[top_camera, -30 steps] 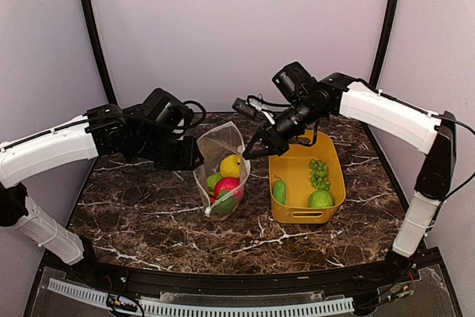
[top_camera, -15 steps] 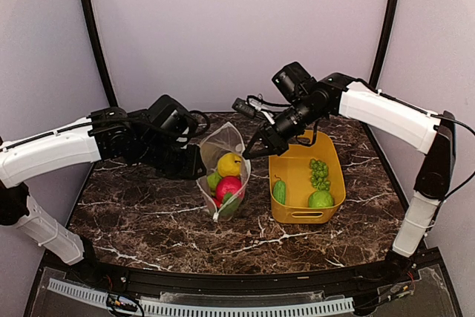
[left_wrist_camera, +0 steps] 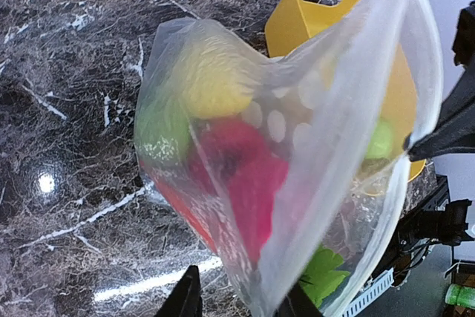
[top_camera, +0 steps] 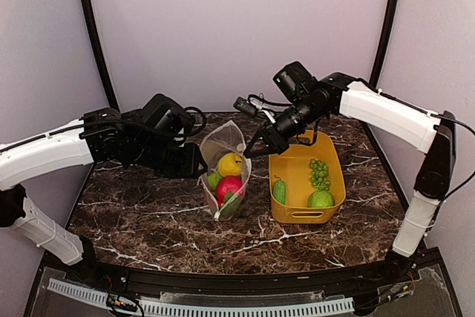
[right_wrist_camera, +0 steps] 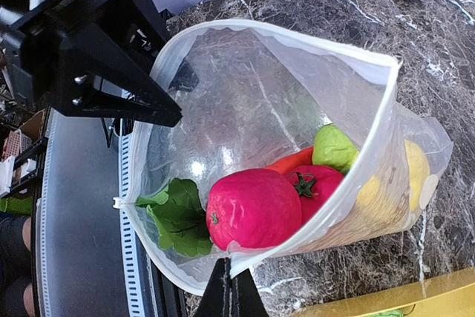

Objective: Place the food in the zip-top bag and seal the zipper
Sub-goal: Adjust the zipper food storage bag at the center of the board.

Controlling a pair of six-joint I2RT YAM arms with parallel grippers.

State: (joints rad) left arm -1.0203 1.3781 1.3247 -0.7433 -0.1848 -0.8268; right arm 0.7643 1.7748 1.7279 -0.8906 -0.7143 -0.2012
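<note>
Pinching the bag (right_wrist_camera: 245, 102) by its rim, the right pincer (right_wrist_camera: 231, 280) is risking spilled fruit (right_wrist_camera: 252, 209) if the film slips; whether the left pincer (left_wrist_camera: 237, 298) is gripping, I cannot tell.

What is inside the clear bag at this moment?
The bag holds a red tomato, a green leaf, a green fruit and a yellow lemon. A red-orange piece is mostly covered by the tomato; anything beneath is hidden.

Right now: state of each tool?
Left tool: part open at the zip-top bag rim.
Right tool: closed on the opposite rim of the bag.
</note>
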